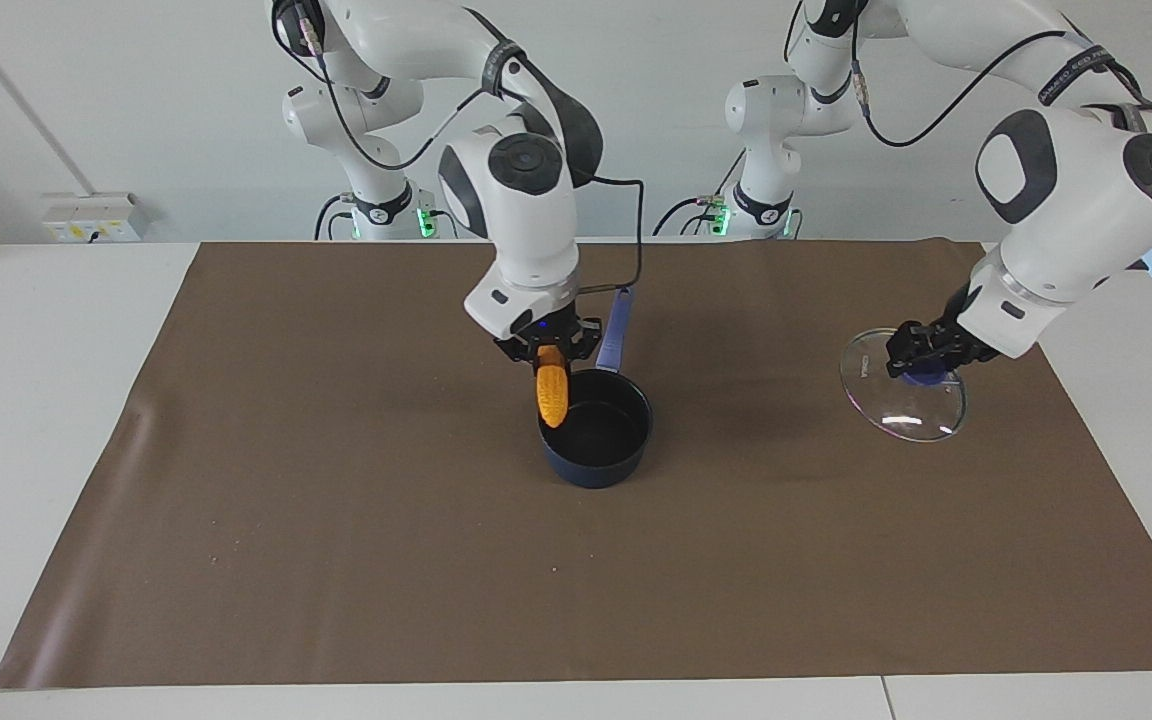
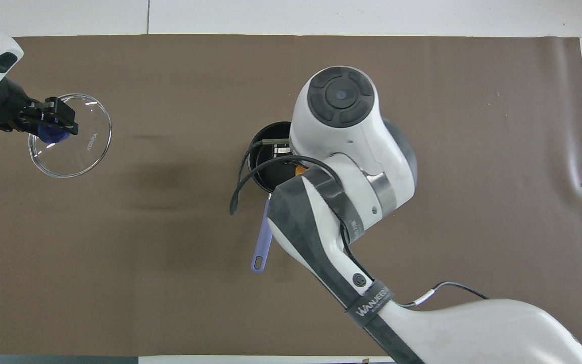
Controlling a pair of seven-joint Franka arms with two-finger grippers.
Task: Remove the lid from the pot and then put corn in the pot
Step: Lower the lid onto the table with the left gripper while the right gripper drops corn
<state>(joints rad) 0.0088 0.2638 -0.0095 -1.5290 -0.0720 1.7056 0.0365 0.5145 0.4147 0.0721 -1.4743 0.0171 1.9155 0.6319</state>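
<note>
Now corn (image 1: 551, 395) clamped in right gripper (image 1: 548, 352) jaws, hanging over pot (image 1: 596, 430)

A robotics lab is shown. 2 white arms are mounted at the edge of a plain white table (image 1: 36, 400), which is covered by a brown mat (image 1: 336, 520). A bare white wall (image 1: 136, 100), a socket box (image 1: 94, 217) and loose cables are seen.

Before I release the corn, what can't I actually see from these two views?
- Overhead view: the corn and right gripper are hidden under the right arm's wrist; much of the pot too.
- Facing view: whether the lid, held by the left gripper, touches the mat is unclear.
</note>
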